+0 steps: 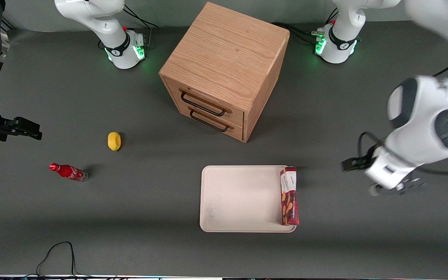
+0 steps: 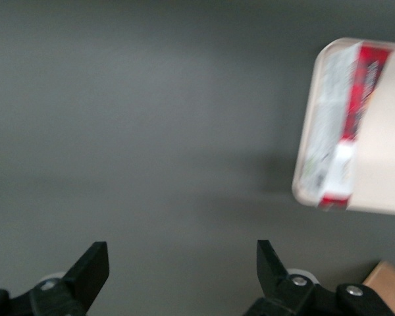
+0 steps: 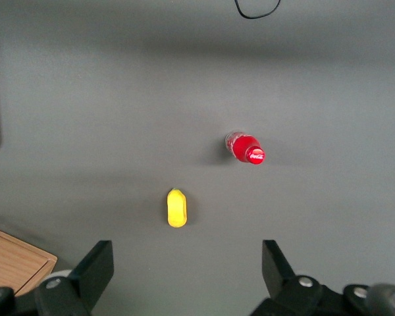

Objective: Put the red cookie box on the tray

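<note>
The red cookie box (image 1: 289, 196) stands on its narrow edge on the cream-white tray (image 1: 239, 198), along the tray's rim toward the working arm's end of the table. My left gripper (image 1: 397, 187) hovers over bare table beside the tray, farther toward the working arm's end, apart from the box. In the left wrist view the gripper (image 2: 181, 253) is open and empty, with only grey table between its fingers. The box (image 2: 342, 118) and the tray (image 2: 388, 164) also show there, well away from the fingertips.
A wooden two-drawer cabinet (image 1: 224, 70) stands farther from the front camera than the tray; its corner shows in the left wrist view (image 2: 388, 286). A yellow lemon (image 1: 114, 140) and a small red soda bottle (image 1: 68, 172) lie toward the parked arm's end. A black cable (image 1: 56, 252) loops at the near table edge.
</note>
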### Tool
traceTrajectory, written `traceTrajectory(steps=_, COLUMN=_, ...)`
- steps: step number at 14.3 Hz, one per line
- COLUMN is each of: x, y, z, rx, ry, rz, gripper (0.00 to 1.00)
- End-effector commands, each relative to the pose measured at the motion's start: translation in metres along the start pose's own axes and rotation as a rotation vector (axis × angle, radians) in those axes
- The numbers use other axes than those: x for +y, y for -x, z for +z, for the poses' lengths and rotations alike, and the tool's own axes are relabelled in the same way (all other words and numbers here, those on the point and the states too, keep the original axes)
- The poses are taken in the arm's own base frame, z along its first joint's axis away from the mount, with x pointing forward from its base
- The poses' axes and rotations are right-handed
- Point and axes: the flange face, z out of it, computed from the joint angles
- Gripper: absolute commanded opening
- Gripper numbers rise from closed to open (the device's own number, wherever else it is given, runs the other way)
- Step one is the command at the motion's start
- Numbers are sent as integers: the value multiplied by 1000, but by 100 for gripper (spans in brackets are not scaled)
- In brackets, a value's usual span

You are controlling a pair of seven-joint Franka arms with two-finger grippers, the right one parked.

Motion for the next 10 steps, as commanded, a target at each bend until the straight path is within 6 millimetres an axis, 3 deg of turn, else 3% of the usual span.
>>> traceTrajectory(steps=1, x=-52, y=65, z=-44, rx=-36, ry=1, rz=44, gripper=100)
traceTrajectory(steps=3, x=-80, y=91, z=-76, rx=-38, ry=-2, rz=80, gripper=100)
traceTrajectory(steps=6, x=-106, y=120, z=-112, rx=2, ry=-7, rz=147, gripper=100)
traceTrajectory(steps=10, x=-116, y=125, z=-125, rx=40, ry=-8, rz=138, gripper=100)
